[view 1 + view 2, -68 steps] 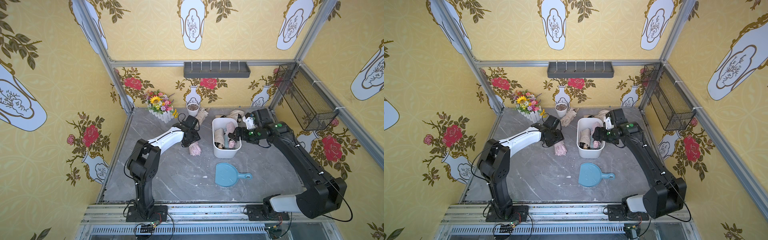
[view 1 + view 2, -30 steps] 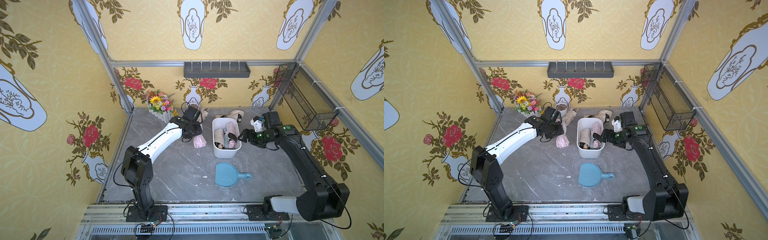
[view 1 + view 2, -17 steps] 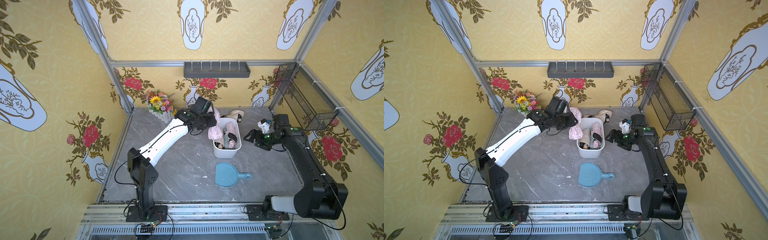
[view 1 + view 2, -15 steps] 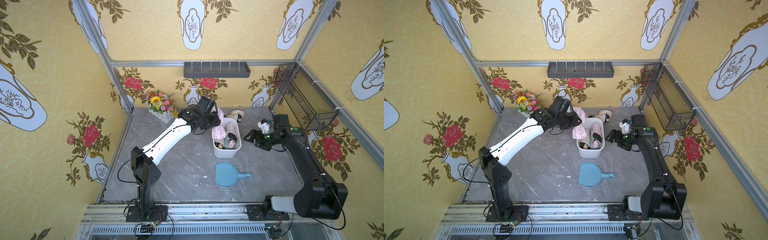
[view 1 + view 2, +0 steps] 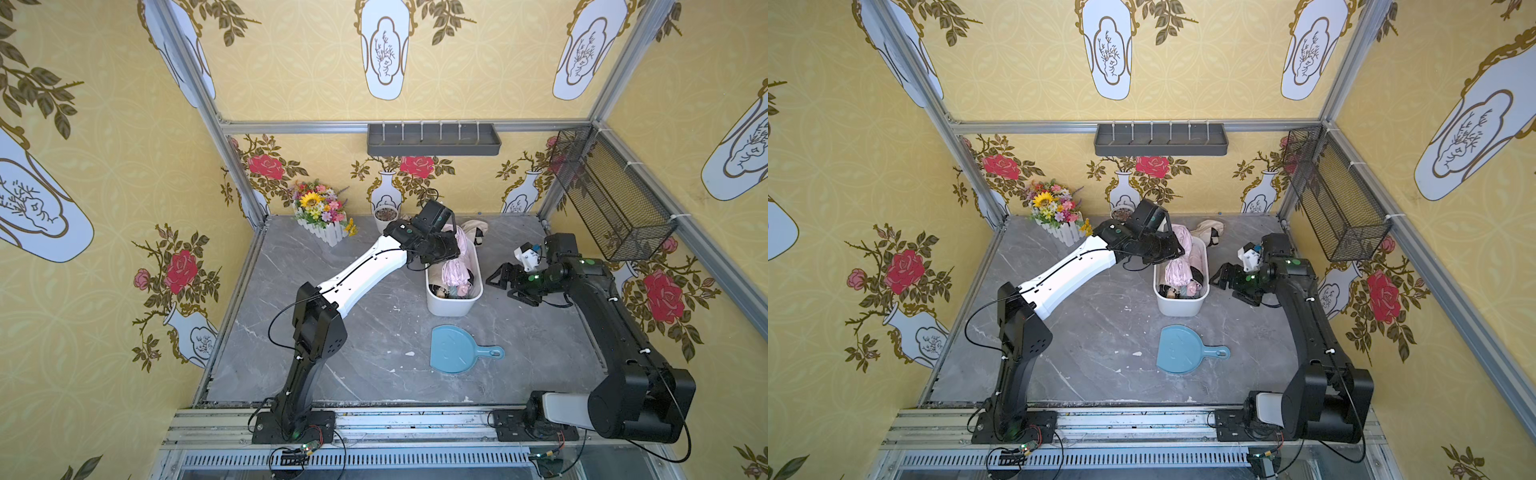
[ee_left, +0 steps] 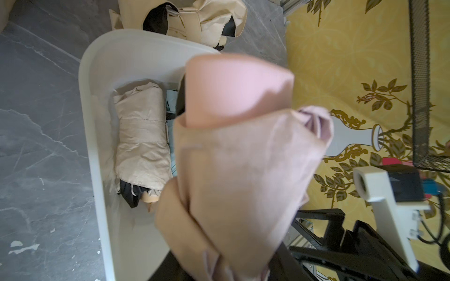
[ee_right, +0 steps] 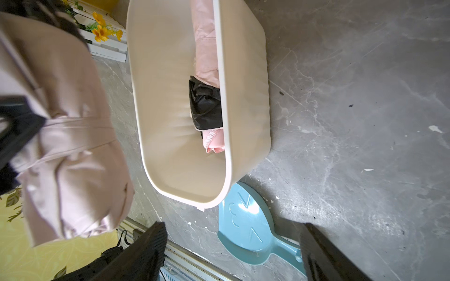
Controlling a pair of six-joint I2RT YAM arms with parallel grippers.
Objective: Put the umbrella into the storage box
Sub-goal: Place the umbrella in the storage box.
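The left gripper (image 5: 446, 254) is clamped on a folded pink umbrella (image 5: 454, 268), which hangs tilted over the far end of the white storage box (image 5: 453, 306), its lower end above the box's contents. The box already holds a beige folded umbrella (image 6: 142, 143) and another pink one (image 7: 205, 48), so room is tight; released from here, the held umbrella could land across the rim or on the pile and tip out onto the bench (image 5: 374, 332). Its loose fabric could also catch on the rim. The right gripper (image 5: 500, 284) stands wide and empty just right of the box, close enough to be struck.
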